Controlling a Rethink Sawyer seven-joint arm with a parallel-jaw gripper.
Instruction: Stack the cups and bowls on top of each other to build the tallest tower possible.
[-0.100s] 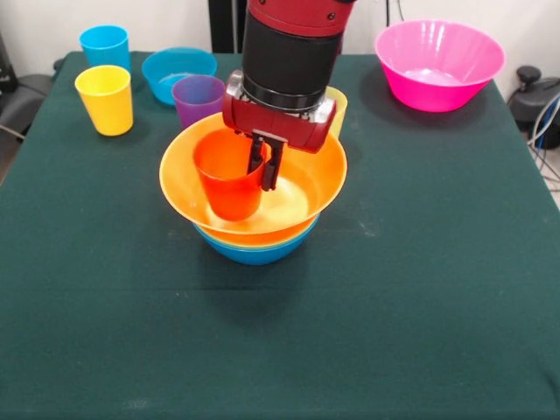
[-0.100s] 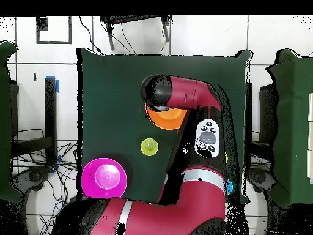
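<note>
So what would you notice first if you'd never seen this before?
Probably the big red and black arm coming down in the middle, its end effector at the rim of an orange cup inside the large orange-yellow bowl. Next, the bright pink bowl alone at the table's far corner.

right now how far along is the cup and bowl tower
Done: the orange-yellow bowl sits nested on a blue bowl. In hand: the gripper has its fingers at the rim of the orange cup, standing inside the top bowl. Left: the pink bowl, another blue bowl, and the yellow, blue and purple cups.
</note>
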